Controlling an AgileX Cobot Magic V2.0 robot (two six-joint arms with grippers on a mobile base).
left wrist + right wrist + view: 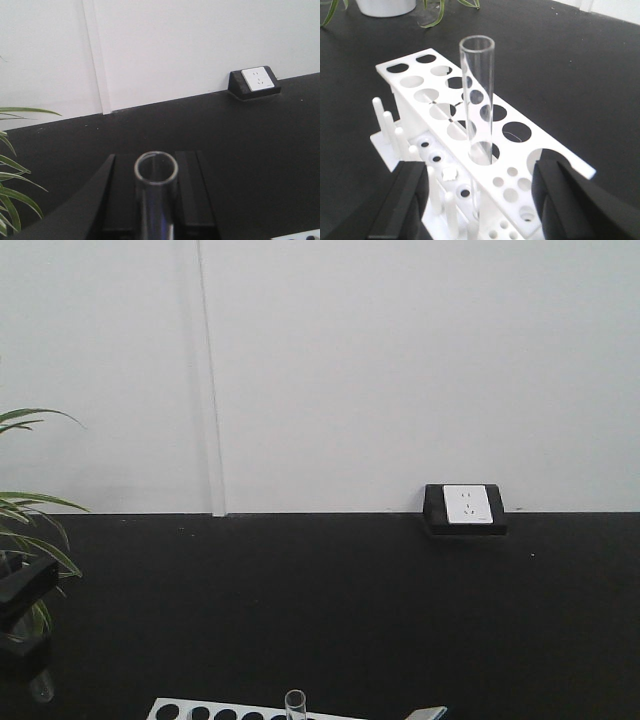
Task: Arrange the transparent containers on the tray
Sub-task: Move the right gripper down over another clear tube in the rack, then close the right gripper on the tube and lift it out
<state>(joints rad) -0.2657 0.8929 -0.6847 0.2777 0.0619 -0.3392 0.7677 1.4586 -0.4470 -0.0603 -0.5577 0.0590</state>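
Black tabletop (330,620) runs back to a plain white wall (400,360) with one vertical seam. Black wedge-shaped box with a white socket plate (466,507) sits at the far table edge, right of centre. Green long-leaved plant (25,530) is at the left.

Left gripper (152,162) is held level, facing the wall. Its two black fingers (192,195) are closed onto a long clear glass test tube (155,205). The tube stands upright between them, open rim up, pressed on both sides. In the front view its rounded bottom shows under the black gripper body at the left edge, well left of the rack.

White plastic test-tube rack with round holes (522,152) lies at the near edge of the table, left of centre. It has a top plate with two rows of big holes, a lower plate with small holes, and short white pegs along one side.

A second long clear glass test tube (477,95) stands upright through one big hole near the rack end closest to the right arm. Its rim is up, well above the top plate, and its bottom is down at the lower plate.

Right gripper (482,172) is spread wide, one black finger on each side of this tube. Neither finger touches it, and nothing is held. A white round pot (385,6) with green leaves around it sits far beyond the rack.
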